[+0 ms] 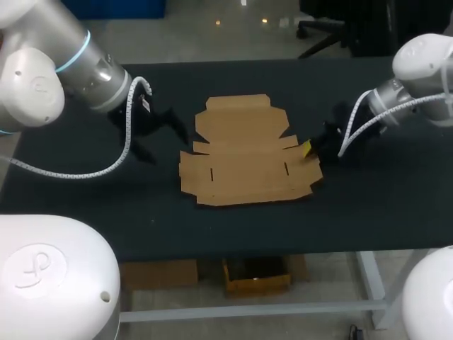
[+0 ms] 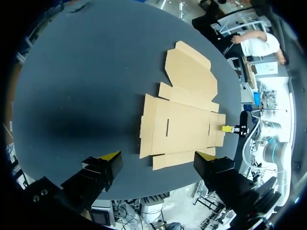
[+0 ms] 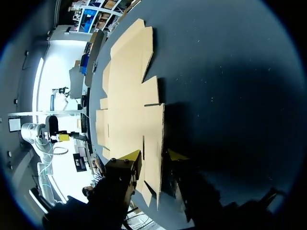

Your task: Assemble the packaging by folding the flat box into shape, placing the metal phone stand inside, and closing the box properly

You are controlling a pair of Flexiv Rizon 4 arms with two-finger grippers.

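One table point(image 1: 368, 205) with a dark matte tabletop on a pale metal frame, a leg and crossbar of which show below the near edge. Lying on it is one box point(image 1: 248, 159) of plain brown cardboard, unfolded and flat, about the middle of the tabletop and well apart from all four edges. Its narrower panel, with notched tabs, points toward the far edge; its wider panel, with two short slits and small side flaps, lies toward the near edge.
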